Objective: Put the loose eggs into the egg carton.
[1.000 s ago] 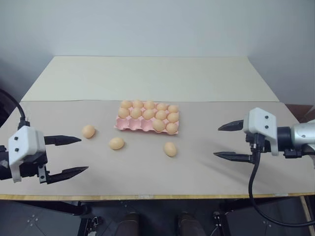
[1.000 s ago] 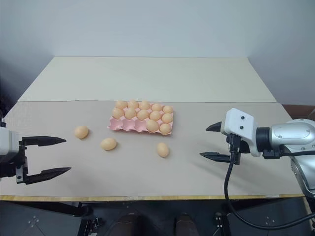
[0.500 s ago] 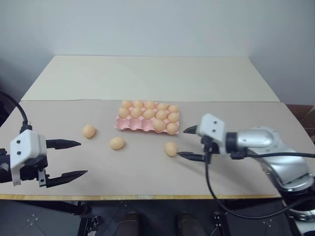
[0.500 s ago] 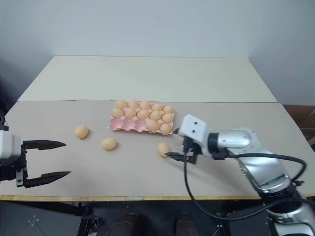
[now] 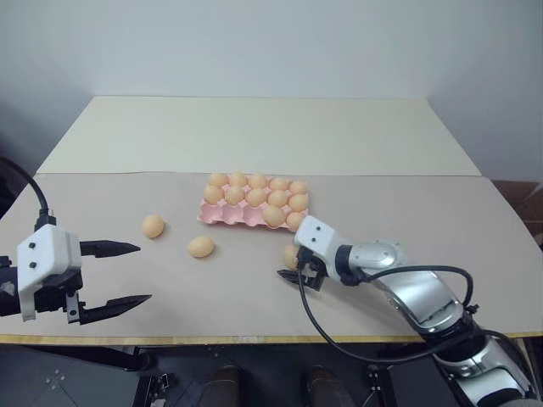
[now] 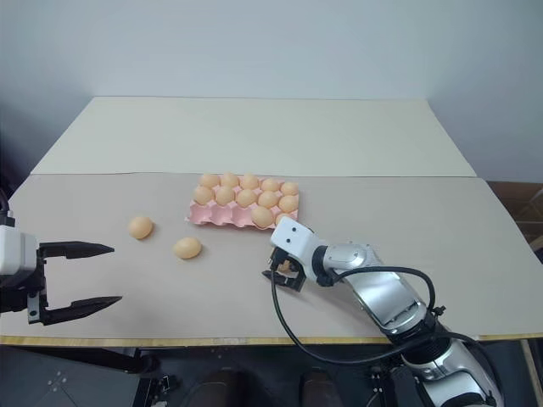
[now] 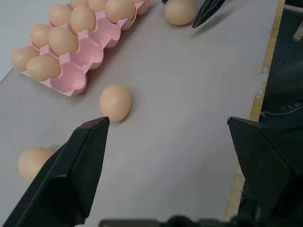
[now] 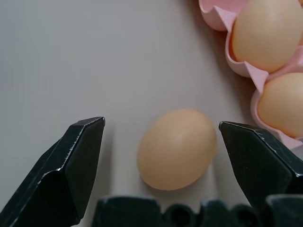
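The right end effector [image 8: 161, 142] is down low over the worktop [image 5: 424, 220], fingers spread wide with one loose egg [image 8: 176, 149] lying between them, not touched by either finger and not gripped. The wrist view shows a gap on each side of that egg, which sits on the worktop just beside the near corner of the egg carton [image 5: 222, 215]. Two filled cups of the pink carton show right next to it.

Over on the other side, the left end effector [image 5: 125, 273] hovers near the front left edge of the worktop, fingers parted, nothing between them. Ahead of it lie two more loose eggs: one [image 5: 201, 247] near the carton's front left side, another [image 5: 153, 226] further out to the left. Both rest on the worktop, apart from each other and apart from the carton.

The carton sits mid-worktop, most of its cups filled with orange-tan eggs in rows. At least one cup along its front row looks empty, at the left corner.
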You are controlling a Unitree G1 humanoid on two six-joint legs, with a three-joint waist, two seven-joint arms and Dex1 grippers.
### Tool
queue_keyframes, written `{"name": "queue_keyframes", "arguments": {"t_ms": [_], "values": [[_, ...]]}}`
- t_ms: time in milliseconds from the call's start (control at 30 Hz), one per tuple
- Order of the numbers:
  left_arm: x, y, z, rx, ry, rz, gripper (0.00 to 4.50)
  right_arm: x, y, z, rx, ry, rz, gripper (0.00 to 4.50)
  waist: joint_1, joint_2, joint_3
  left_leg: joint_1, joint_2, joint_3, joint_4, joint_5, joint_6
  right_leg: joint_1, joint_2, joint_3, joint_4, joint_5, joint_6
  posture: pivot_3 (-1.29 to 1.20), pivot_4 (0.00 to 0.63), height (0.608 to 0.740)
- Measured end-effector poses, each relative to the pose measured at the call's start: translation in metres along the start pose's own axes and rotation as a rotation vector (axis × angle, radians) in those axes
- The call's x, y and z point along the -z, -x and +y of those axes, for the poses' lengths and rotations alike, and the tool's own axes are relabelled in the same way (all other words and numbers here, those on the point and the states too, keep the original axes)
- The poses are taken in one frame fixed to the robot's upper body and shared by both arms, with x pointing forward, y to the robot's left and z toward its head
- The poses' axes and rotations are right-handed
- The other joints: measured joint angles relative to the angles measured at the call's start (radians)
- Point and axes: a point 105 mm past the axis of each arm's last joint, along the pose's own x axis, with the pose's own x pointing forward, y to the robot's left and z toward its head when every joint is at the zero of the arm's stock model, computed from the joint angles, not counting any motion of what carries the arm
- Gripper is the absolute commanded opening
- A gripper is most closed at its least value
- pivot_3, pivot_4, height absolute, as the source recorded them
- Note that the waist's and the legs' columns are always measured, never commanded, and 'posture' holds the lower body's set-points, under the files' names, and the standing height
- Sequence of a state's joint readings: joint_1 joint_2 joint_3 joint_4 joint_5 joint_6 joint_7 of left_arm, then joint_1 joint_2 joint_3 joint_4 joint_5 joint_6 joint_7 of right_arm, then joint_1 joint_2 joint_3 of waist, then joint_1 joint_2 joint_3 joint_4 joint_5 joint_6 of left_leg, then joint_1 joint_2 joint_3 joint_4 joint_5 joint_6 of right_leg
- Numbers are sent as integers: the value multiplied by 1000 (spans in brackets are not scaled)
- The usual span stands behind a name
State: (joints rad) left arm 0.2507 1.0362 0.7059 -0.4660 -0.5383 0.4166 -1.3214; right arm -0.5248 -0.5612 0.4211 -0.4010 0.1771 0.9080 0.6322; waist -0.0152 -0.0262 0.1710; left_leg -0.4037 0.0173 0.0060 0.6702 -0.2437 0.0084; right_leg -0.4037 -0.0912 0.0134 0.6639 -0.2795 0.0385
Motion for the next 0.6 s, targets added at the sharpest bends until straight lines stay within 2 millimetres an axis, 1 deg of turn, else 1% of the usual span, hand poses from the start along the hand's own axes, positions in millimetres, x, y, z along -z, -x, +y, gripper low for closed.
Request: {"name": "queue_keyframes", "arguments": {"t_ms": [33, 67, 167, 200, 267, 367, 467, 533, 600], "values": [[0, 0, 0, 0, 0, 0, 4352, 1, 0, 0, 0, -2, 4, 3637, 0, 0, 0, 0, 0, 0, 0, 0, 0, 0, 0, 0, 0, 0, 0, 0, 150, 740], [0, 0, 0, -1, -1, 0, 4352, 2, 0, -1, 0, -4, 8, 3204, 0, 0, 0, 0, 0, 0, 0, 0, 0, 0, 0, 0, 0, 0, 0, 0, 150, 740], [0, 0, 0, -2, -1, 0, 4352, 5, 0, -2, 2, -4, 18, 2287, 0, 0, 0, 0, 0, 0, 0, 0, 0, 0, 0, 0, 0, 0, 0, 0, 150, 740], [0, 0, 0, -3, -1, 0, 4352, 5, 0, -3, 1, -3, 19, 2049, 0, 0, 0, 0, 0, 0, 0, 0, 0, 0, 0, 0, 0, 0, 0, 0, 150, 740], [0, 0, 0, -4, 0, 1, 4352, 5, 0, -3, 5, 2, 21, 1895, 0, 0, 0, 0, 0, 0, 0, 0, 0, 0, 0, 0, 0, 0, 0, 0, 150, 740], [1, 0, 0, -6, 1, 4, 4352, 6, 0, -5, 21, 13, 27, 1895, 0, 0, 0, 0, 0, 0, 0, 0, 0, 0, 0, 0, 0, 0, 0, 0, 150, 740], [1, 0, 0, -9, 1, 7, 4352, -3, 0, -8, 23, 28, 5, 1895, -1, 0, 0, 0, 0, 0, 0, 0, 0, 0, 0, 0, 0, 0, 0, 0, 150, 740], [2, 0, 1, -11, 2, 8, 4352, -18, 0, -11, 31, 41, -38, 1895, -4, 0, 0, 0, 0, 0, 0, 0, 0, -1, 0, 0, 0, 0, 0, 0, 150, 740], [2, 0, 1, -13, 3, 9, 4352, -47, -1, -18, 50, 73, -135, 1895, -9, 0, 0, 0, 1, 0, 0, 0, 0, -1, 1, 0, 1, 0, 0, 0, 150, 740]]}}
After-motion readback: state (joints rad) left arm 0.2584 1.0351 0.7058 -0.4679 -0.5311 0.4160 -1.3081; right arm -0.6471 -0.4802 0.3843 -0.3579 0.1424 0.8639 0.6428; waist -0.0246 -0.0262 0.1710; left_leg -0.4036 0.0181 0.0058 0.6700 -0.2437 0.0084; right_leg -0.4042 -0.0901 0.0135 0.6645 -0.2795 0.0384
